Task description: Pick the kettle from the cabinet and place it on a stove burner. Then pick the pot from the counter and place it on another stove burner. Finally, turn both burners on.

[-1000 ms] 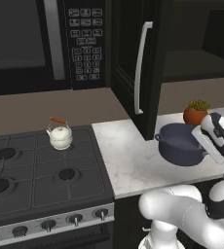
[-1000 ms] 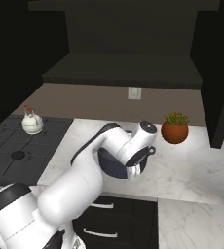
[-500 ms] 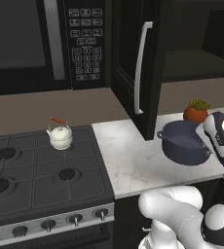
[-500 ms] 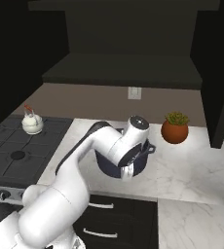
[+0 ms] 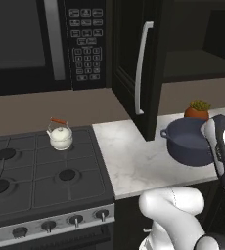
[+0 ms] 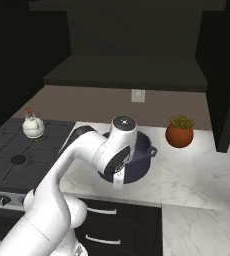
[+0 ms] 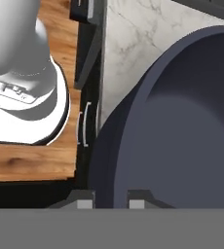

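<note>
A: Where is your pot (image 5: 190, 145)?
B: Its rim sits between the jaws, clamped, above the bench (image 5: 134, 161).
A: And your kettle (image 5: 60, 136)?
B: Far from the jaws, on the back burner (image 5: 56, 146).

I can read no text anywhere I look. The microwave (image 5: 46, 44) has a keypad (image 5: 87, 46) of pale buttons, but their marks are too small and blurred for me to make out a single letter or digit. The stove knobs (image 5: 75, 220) carry no marking I can read, and the wall outlet (image 6: 136, 95) is blank.
</note>
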